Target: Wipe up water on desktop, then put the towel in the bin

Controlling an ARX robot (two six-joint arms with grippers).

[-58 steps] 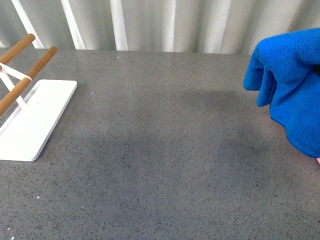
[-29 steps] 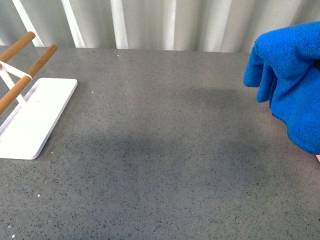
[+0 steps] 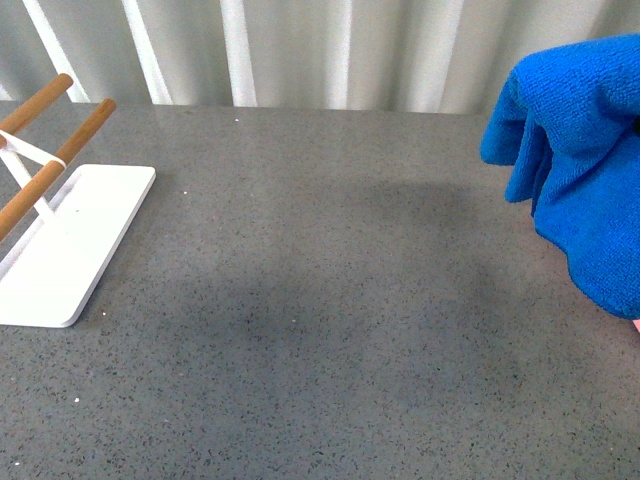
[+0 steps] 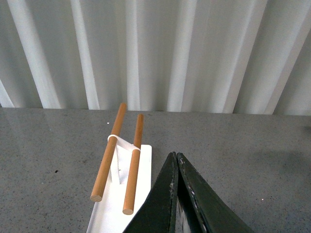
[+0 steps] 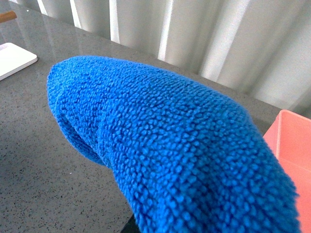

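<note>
— What's on the left?

— The white rack [image 3: 60,250] with its wooden rods [image 3: 62,138], at the left edge of the desktop [image 3: 330,320]. Only my left wrist view shows the left gripper [image 4: 175,159]: jaws pressed together, nothing between them.

— Room in the middle?

— Open desktop from the rack to the towel [image 3: 585,170], which hangs clear of the surface at far right.

— And the right gripper?

— It's buried under cloth, so I can't tell its grip. My right wrist view shows the bin [image 5: 291,145] plainly, just beside the towel.
</note>
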